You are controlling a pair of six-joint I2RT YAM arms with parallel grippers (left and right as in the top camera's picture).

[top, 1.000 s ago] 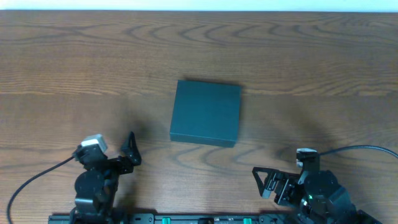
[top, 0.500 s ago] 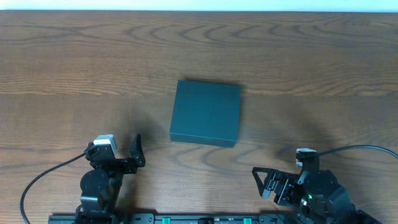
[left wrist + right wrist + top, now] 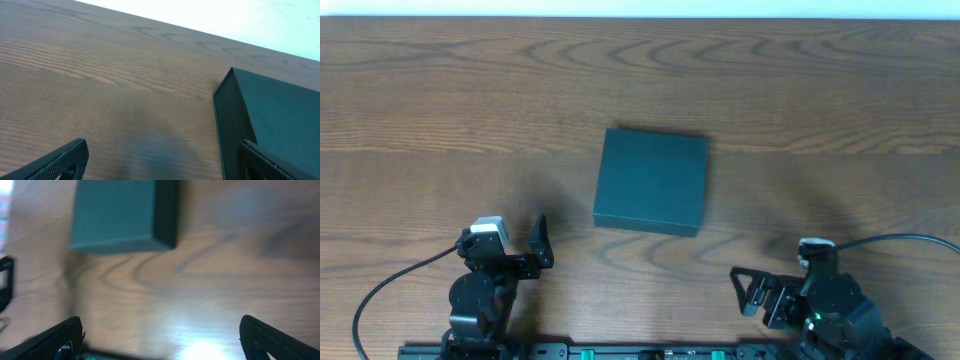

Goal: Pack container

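The container (image 3: 651, 181) is a dark teal-black box lying with its lid shut in the middle of the wooden table. It also shows at the right of the left wrist view (image 3: 280, 115) and at the top of the right wrist view (image 3: 120, 212). My left gripper (image 3: 538, 246) is open and empty, near the front, to the left of the box and apart from it; its fingers frame bare wood (image 3: 165, 165). My right gripper (image 3: 748, 290) is open and empty at the front right (image 3: 162, 340), short of the box. No snack packets are in view.
The table's far edge (image 3: 640, 18) meets a white strip at the top. A black rail with green marks (image 3: 620, 352) runs along the front edge. Cables (image 3: 390, 285) (image 3: 910, 240) trail from both arms.
My left gripper has shifted a little to the right, towards the box's near left corner. The right arm has barely moved. The box has not moved.
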